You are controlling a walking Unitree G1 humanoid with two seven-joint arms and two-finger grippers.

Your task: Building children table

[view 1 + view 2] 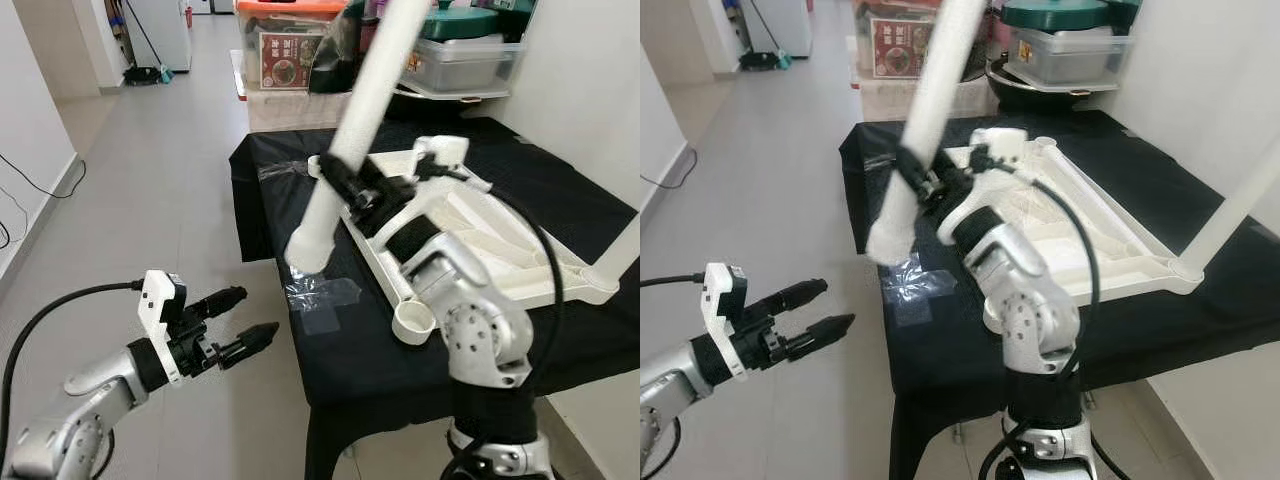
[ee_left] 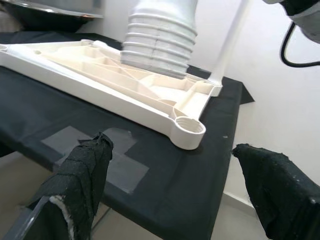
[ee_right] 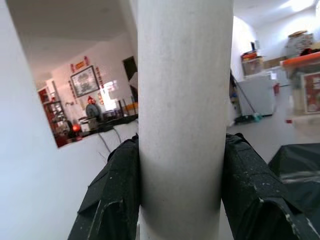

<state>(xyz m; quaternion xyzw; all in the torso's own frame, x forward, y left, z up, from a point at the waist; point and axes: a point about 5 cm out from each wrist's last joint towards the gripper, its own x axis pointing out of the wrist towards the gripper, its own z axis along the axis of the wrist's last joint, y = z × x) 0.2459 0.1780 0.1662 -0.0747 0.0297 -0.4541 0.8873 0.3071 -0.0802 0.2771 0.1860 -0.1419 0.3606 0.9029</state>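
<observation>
Left end effector (image 1: 240,322): nearest item, just above desk-top height beside the desk's left edge, two black fingers spread apart, nothing between them. In its wrist view the fingers (image 2: 82,172) frame the desk edge.

Right end effector (image 1: 345,185): raised over the desk, fingers clamped on opposite sides of a long white cylindrical plastic table leg (image 1: 355,120). Leg held tilted, upper end leaning away toward the storage boxes, lower ribbed threaded end (image 2: 160,37) hanging just off the left edge of the tabletop, not touching it.

Desk (image 1: 370,350): low, covered in black cloth. Patches of clear tape (image 1: 320,300) on the cloth near the front left edge.

White moulded plastic children's tabletop (image 1: 480,235): lies upside down on the desk, ribbed underside up, round threaded sockets at the corners. Nearest corner socket (image 1: 414,322) open, close to the desk's front edge. Second white leg (image 1: 1238,205) stands upright in the right corner socket.

Room: grey tiled floor (image 1: 170,180) running down a corridor; white walls; black cable (image 1: 35,185) by the left wall. Behind the desk, clear storage boxes (image 1: 465,60), one with an orange lid (image 1: 290,8), one carrying a green lid (image 1: 1055,12).
</observation>
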